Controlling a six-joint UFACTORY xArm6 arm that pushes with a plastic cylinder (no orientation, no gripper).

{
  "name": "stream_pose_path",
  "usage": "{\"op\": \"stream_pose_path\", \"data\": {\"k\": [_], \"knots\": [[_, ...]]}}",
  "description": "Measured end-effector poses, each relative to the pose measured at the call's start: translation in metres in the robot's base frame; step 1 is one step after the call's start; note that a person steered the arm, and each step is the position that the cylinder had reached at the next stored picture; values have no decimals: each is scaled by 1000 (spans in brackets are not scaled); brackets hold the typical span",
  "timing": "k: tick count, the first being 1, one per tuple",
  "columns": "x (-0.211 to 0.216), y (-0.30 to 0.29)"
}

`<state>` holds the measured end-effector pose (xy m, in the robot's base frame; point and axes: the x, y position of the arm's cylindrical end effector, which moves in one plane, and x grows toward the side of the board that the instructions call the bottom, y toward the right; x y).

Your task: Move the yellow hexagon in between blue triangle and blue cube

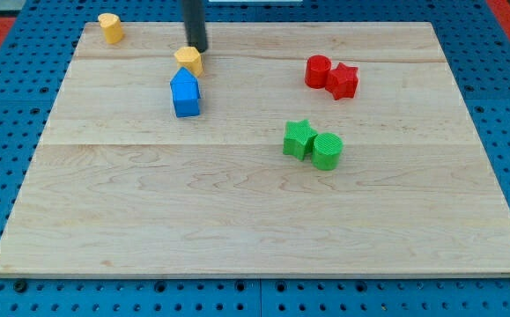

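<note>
The yellow hexagon (pixel 188 60) lies near the view's top, left of centre, on the wooden board (pixel 237 211). My tip (pixel 198 49) stands just above and right of it, touching or nearly touching its upper edge. Two blue blocks sit directly below the hexagon, pressed together: a blue triangle-like block (pixel 184 84) on top and a blue cube (pixel 187 104) below it. The hexagon touches the top of the blue pair.
A second yellow block (pixel 110 27) sits at the view's top left corner. A red cylinder (pixel 318 70) and red star (pixel 343 81) touch at the upper right. A green star (pixel 299 138) and green cylinder (pixel 327 151) touch right of centre.
</note>
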<state>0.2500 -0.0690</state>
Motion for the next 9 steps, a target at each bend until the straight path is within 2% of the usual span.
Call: {"op": "stream_pose_path", "data": {"k": [2,3,5,6,7,8,9], "knots": [[5,-38],[40,-24],[55,-37],[97,-38],[104,-41],[142,-33],[161,-17]]}}
